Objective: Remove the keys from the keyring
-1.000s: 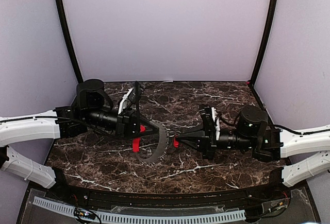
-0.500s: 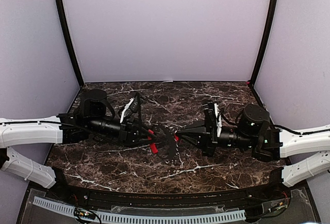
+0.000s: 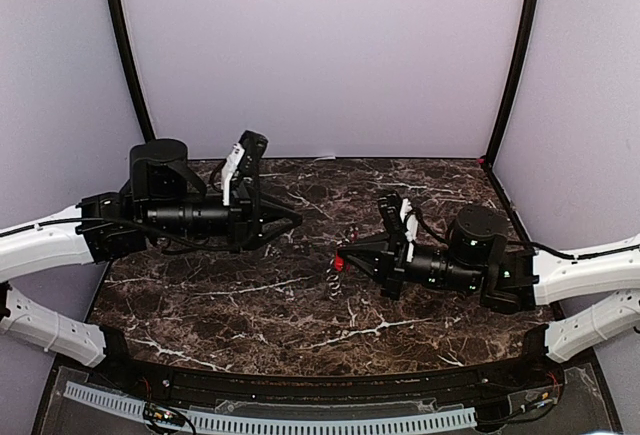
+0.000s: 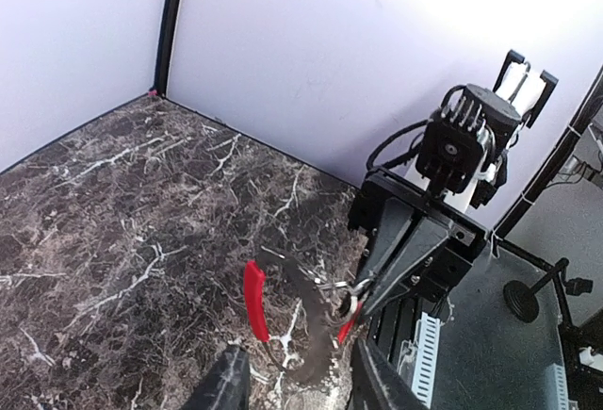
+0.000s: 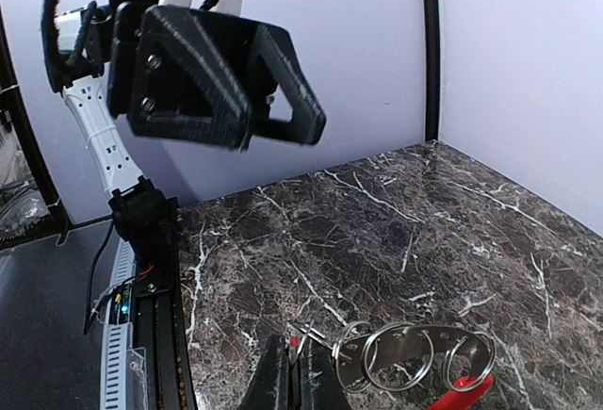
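The right gripper (image 3: 343, 254) sits low over the near centre of the dark marble-patterned table (image 3: 420, 190), jaws clenched. It appears to pinch the stubby red-headed key (image 4: 347, 325) by its blade, with the red head protruding just below the tips. Whether the pads also bear on a wire link cannot be told. The thin silvery wire keyring (image 5: 415, 358) hangs from this grip, so the key is judged not yet off it. Holding the key end fixed leaves the ring free for the other arm to work.

The left gripper (image 3: 290, 220) is farther back and to the left, raised. Its jaws are parted and grasp nothing, well apart from the ring.

The top view shows the ring only edge-on. The left wrist view reveals its curved red sleeve (image 4: 254, 302), near the key but apart from it. The right wrist view shows the keyring as several linked loops low over the table; contact with the surface cannot be told. The same view shows the left gripper's open fingers beyond.
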Controlling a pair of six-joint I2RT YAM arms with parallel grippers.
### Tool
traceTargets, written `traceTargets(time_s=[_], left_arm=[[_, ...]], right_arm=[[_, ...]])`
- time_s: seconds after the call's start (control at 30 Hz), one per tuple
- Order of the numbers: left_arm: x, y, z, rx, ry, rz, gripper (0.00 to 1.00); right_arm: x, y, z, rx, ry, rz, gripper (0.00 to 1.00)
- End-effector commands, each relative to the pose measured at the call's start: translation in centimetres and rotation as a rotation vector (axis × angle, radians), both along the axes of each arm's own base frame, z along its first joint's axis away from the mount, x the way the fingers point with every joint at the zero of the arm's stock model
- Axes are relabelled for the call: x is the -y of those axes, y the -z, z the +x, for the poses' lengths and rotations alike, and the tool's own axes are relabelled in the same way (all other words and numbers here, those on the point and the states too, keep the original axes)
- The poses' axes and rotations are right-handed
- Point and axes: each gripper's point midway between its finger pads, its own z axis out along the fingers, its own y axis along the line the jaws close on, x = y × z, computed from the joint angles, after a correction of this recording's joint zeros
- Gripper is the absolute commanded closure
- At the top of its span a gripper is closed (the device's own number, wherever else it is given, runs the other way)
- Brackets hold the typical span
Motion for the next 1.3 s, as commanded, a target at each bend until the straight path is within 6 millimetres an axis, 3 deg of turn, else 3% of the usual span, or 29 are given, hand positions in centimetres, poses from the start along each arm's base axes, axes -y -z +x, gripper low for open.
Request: traceTargets(time_s=[0.0, 0.2, 0.53, 0.67, 0.93, 1.03, 1.27], left_arm=[[2.0, 3.5, -0.2, 0.004, 0.043, 0.122, 0.63], [4.4, 3.2, -1.8, 0.034, 0.188, 0.075, 0.64], [5.4, 3.5, -2.6, 0.037, 0.26, 0.069, 0.71], [5.6, 3.6, -2.4, 0.042, 0.262, 0.075, 0.76], [5.7, 4.7, -1.3, 0.081, 0.216, 0.126, 0.77], [5.5, 5.1, -0.8, 0.106, 0.197, 0.153, 0.83], [5.0, 5.5, 0.0, 0.175, 0.163, 0.204, 0.82]], right_arm=[[-0.2, -1.8, 1.6, -0.017, 0.077, 0.043, 1.0], [-0.6, -1.4, 1.6, -0.033, 0.07, 0.029, 1.0], [-0.8, -1.7, 1.5, -0.029, 0.06, 0.037, 1.0], [-0.8, -1.7, 1.5, -0.03, 0.056, 0.037, 1.0], [-0.6, -2.1, 1.2, -0.033, 0.046, 0.049, 1.0], [-0.5, -2.1, 1.2, -0.034, 0.048, 0.049, 1.0], [-0.2, -2.4, 1.0, -0.036, 0.048, 0.064, 1.0]])
